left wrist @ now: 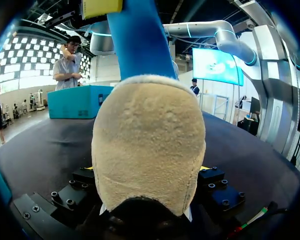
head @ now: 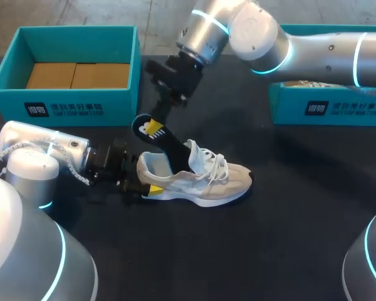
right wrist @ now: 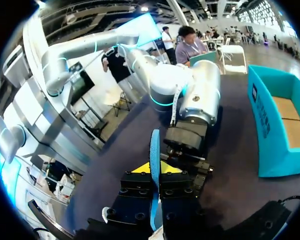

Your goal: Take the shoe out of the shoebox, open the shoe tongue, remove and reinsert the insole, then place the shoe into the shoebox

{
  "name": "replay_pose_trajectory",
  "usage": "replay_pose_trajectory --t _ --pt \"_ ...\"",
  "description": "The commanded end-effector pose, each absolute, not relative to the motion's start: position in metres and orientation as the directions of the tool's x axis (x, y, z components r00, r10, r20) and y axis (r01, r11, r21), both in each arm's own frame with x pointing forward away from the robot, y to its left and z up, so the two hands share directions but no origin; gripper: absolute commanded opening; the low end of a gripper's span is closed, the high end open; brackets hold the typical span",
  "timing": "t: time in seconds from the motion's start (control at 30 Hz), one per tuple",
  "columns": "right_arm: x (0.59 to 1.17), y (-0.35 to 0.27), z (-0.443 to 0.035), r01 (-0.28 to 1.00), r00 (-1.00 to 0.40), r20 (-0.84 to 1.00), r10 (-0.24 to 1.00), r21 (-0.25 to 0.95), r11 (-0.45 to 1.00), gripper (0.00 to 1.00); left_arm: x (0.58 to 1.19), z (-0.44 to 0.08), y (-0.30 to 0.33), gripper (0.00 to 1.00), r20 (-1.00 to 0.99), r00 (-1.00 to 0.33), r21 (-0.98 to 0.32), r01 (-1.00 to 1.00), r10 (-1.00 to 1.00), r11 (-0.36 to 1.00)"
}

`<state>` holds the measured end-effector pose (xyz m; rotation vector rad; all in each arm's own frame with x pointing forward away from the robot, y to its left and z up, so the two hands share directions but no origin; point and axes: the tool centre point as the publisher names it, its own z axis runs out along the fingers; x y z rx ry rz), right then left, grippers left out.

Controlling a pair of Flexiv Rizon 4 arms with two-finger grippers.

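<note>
While the right tool (head: 152,129) pinches it, insole (head: 175,150) slants into shoe (head: 207,180).

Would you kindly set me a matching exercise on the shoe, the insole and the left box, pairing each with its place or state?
Things:
1. shoe
2. insole
3. left box

Places or states:
A. at the far left of the table, with brown cardboard inside
B. sticking up out of the shoe, pinched by the right gripper
C. upright on the table, its heel in the left gripper

Pairs: 1-C, 2-B, 3-A
</note>
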<state>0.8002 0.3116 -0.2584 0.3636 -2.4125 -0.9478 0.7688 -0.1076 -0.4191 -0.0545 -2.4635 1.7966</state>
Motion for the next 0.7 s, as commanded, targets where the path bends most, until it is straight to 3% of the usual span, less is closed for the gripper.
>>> replay_pose_trajectory --t 0.03,0.37,0.7 --pt "0.799 0.305 -0.231 -0.094 -0.874 0.28 -0.397 0.704 0.704 0.0 0.77 -0.421 -0.108 0.0 0.054 -0.995 -0.951 -0.026 0.084 0.309" --pt "0.805 0.306 -0.191 -0.205 -0.871 0.126 -0.474 0.784 0.586 0.0 0.77 -0.421 -0.108 0.0 0.054 -0.995 -0.951 -0.026 0.084 0.309" --pt "0.807 0.313 -0.179 -0.247 -0.879 0.028 -0.475 0.826 0.506 0.0 0.77 -0.421 -0.108 0.0 0.054 -0.995 -0.951 -0.026 0.084 0.309"
